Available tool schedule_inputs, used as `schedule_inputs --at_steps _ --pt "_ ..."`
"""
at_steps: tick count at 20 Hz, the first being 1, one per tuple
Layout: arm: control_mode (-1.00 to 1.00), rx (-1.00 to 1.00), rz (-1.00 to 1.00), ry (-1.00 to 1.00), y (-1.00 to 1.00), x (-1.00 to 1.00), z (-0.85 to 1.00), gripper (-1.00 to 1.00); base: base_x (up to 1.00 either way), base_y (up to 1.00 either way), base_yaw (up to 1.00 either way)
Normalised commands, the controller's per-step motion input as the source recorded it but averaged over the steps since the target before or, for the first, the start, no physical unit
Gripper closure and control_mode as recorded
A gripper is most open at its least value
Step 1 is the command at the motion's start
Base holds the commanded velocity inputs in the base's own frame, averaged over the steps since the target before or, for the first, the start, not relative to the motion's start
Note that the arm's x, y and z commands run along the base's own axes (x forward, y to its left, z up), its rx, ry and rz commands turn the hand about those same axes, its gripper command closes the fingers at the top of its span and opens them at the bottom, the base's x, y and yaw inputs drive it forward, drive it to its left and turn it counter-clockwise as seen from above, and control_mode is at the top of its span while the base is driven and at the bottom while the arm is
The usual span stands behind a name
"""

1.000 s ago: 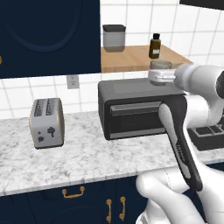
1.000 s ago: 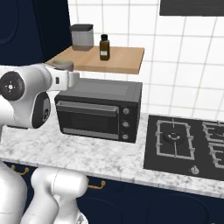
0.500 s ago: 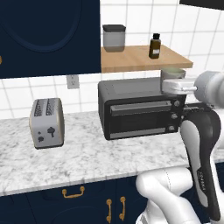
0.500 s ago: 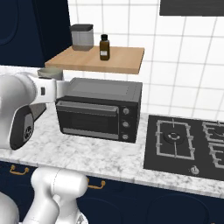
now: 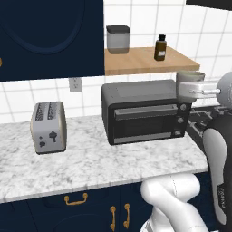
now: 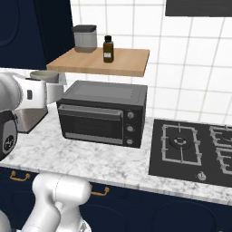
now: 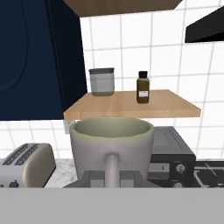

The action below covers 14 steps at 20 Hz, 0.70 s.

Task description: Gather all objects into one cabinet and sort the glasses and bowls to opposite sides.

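Observation:
My gripper [image 7: 111, 176] is shut on a dull grey-beige cup [image 7: 112, 144], holding it upright by its handle. The cup [image 5: 189, 84] hangs in the air by the right end of the toaster oven, level with its top. From the other side the cup [image 6: 45, 76] shows left of the oven, just below the shelf's front corner, with the gripper [image 6: 50, 89] beside it. The dark navy wall cabinet [image 5: 50, 36] rises up and to the left, door closed; its door [image 7: 35, 61] also stands left of the cup. The red cups and the bowl are out of view.
A black toaster oven [image 5: 144, 112] and a silver toaster [image 5: 48, 127] stand on the marble counter [image 5: 90, 163]. A wooden shelf [image 5: 145, 61] above the oven carries a grey lidded canister [image 5: 118, 39] and a brown bottle [image 5: 159, 47]. A hob [image 6: 195, 145] lies to the right.
The arm has swung toward the oven's right end with the grey-beige cup in its grip, and the cup is now farther from the cabinet. The counter things have stayed put.

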Motion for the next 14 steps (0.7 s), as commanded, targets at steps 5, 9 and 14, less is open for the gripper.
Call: schedule_inputs --at_steps 5,9,14 --pt "-1.0 0.0 -0.07 0.01 -0.19 -0.3 0.0 1.0 0.0 0.0 0.0" --pt "-1.0 -0.01 -0.06 0.0 -0.06 -0.19 0.0 1.0 0.0 0.0 0.0" --pt "1.0 0.0 0.0 0.0 0.0 0.0 0.0 1.0 -0.51 0.08 0.05"
